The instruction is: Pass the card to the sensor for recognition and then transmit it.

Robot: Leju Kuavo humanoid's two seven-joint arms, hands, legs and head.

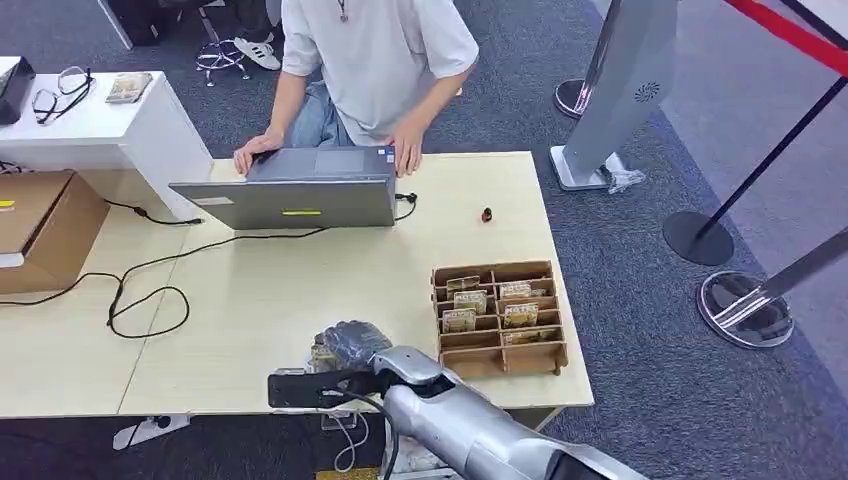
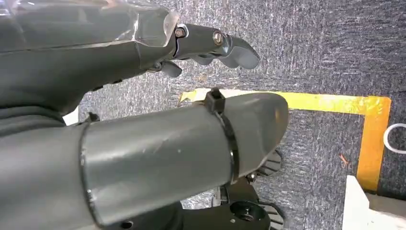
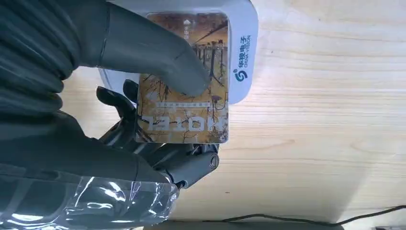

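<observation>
Right wrist view shows my right hand (image 3: 158, 124) pinching the hotel card (image 3: 184, 81) flat over the white reader (image 3: 242, 62) so it can scan; left hand (image 2: 210, 45) hangs empty, fingers loosely apart.

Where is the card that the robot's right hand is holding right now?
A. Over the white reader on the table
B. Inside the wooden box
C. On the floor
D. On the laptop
A: the right hand holds the card partly over the white reader on the table.
</observation>
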